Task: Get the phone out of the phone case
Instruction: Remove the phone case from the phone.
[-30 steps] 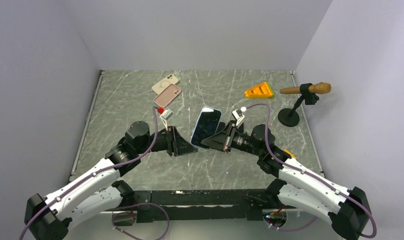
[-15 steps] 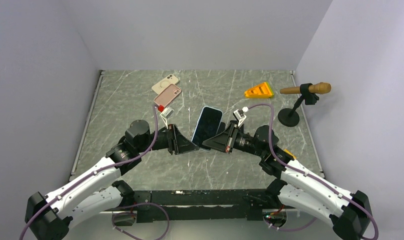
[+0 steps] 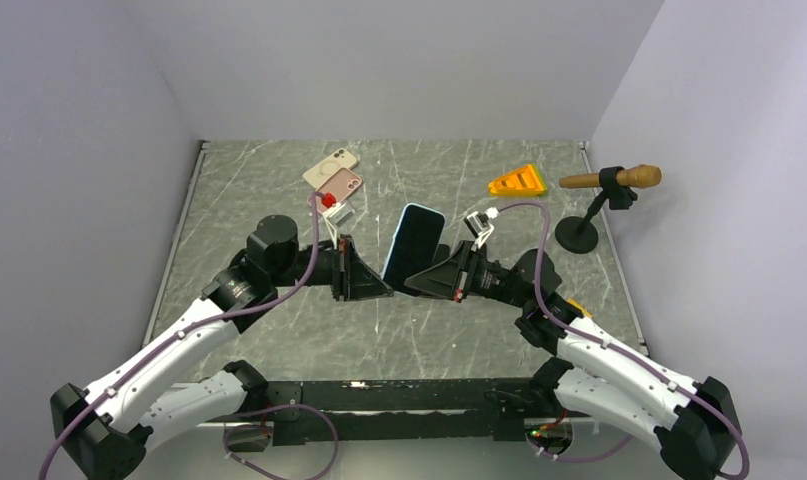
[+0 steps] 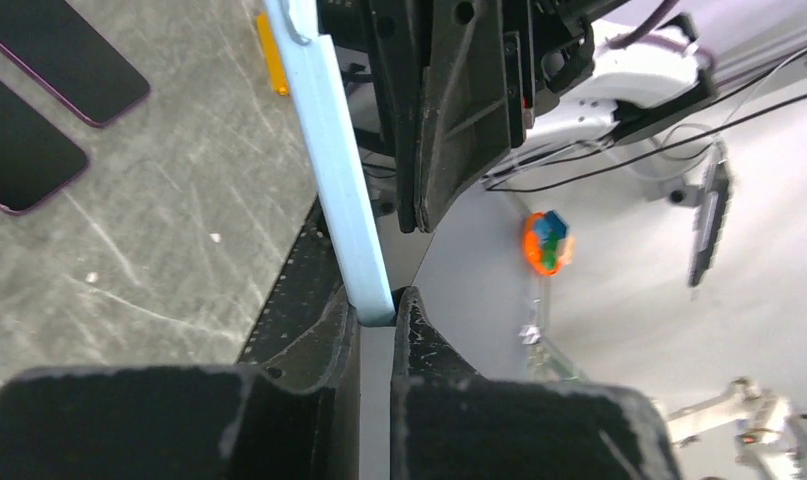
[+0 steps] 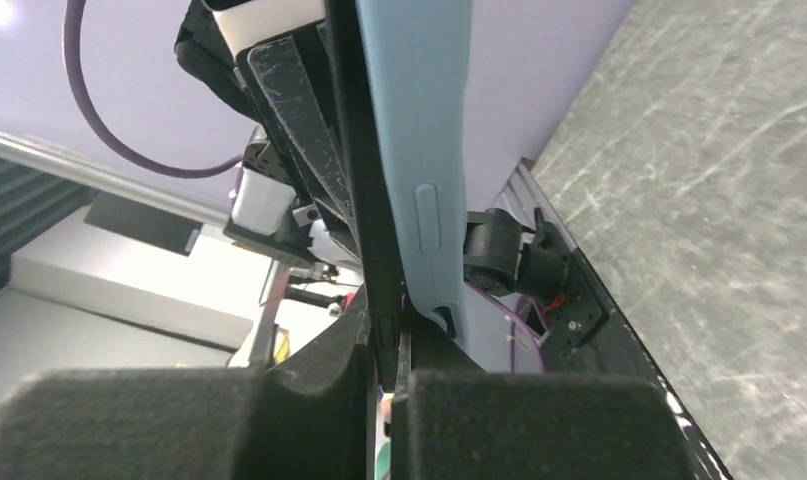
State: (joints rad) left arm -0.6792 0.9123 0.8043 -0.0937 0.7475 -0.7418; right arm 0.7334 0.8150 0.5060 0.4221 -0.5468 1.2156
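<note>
While the phone [image 3: 415, 250] stands tilted above the worktop [image 3: 259, 200], long axis running up and away, both tools meet at its near lower end. Left tool [image 4: 376, 305] is pinched on the phone case [image 4: 331, 170] corner. Right tool [image 5: 384, 345] is clamped tight, apparently on the dark phone edge beside the blue lip. Likely next: left tool opens and grips again.

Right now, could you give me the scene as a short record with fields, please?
phone: upright, off the table, inside its case
phone case: light blue, on the phone
left pincer: shut on the phone case's lower edge
right pincer: shut on the phone's lower end
back left: pink phone, beige phone, lying flat
right side: orange wedge, microphone on stand
</note>
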